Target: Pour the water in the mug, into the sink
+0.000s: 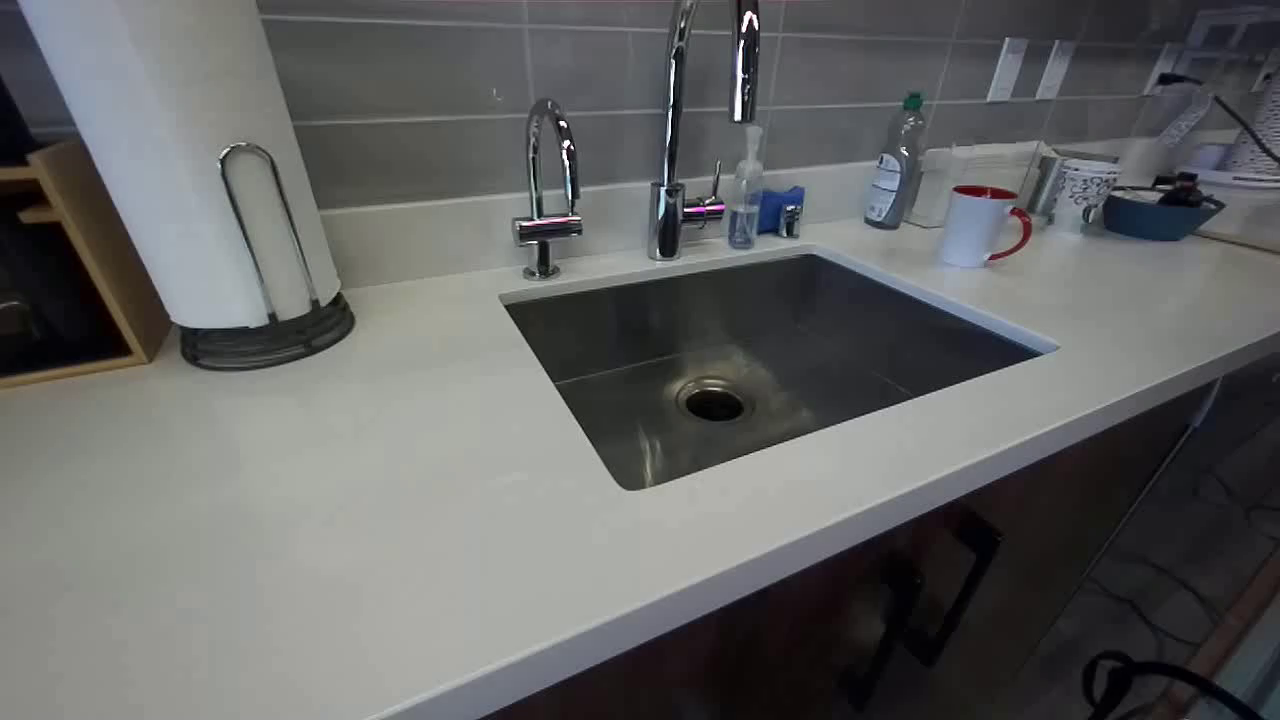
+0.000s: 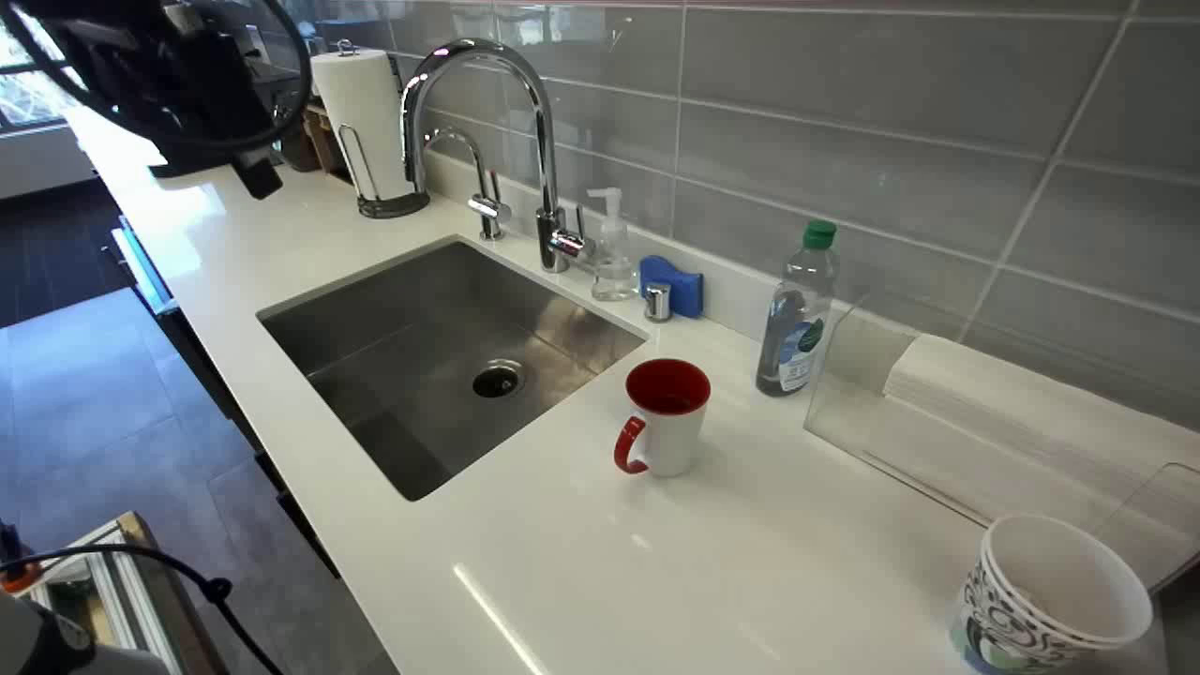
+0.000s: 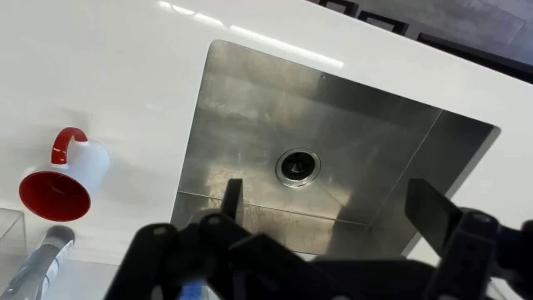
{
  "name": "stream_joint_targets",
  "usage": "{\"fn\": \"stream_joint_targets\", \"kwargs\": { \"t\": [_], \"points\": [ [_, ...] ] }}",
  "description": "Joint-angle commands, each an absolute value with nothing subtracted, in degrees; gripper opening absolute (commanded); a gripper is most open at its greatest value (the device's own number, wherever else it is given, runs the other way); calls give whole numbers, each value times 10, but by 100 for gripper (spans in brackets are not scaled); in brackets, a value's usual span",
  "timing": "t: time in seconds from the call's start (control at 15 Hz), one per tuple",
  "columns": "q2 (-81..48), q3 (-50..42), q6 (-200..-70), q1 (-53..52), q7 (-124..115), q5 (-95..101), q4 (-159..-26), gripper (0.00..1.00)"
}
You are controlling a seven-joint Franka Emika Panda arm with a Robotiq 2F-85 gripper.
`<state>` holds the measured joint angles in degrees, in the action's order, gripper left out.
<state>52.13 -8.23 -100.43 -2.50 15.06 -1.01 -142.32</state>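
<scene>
Leftmost in the wrist view, upright on the white surface (image 3: 137, 75), stood one mug (image 3: 79, 168), white, red handle and interior; beside it lay one steel sink (image 3: 333, 129) with round drain (image 3: 298, 166); seen against the sink was one pincer (image 3: 327, 199), fingers (image 3: 232, 198) spread wide.

I see the mug (image 1: 970, 234) standing upright on the table (image 1: 350, 520), white outside and red inside, and in an exterior view its red handle (image 1: 1026, 232) points to the right. Both exterior views put it beside the sink (image 2: 403, 375), on the right; my wrist view shows it to the left. From here I can't tell how full it is. The sink is a rectangular steel basin set into the table, its metal patched with glare and shadow, with a round dark drain (image 3: 298, 166) ringed in brighter metal in its floor.
</scene>
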Motion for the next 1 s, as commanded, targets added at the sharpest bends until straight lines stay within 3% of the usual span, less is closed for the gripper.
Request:
{"fn": "stream_joint_targets", "kwargs": {
  "t": [0.0, 0.47, 0.93],
  "points": [
    [521, -81, -1004, -22, 152, -12, -1422, 100],
    [512, -87, -1014, -23, 154, -17, -1420, 100],
    [401, -182, -1118, -1, 213, -13, -1405, 100]
  ]
}}
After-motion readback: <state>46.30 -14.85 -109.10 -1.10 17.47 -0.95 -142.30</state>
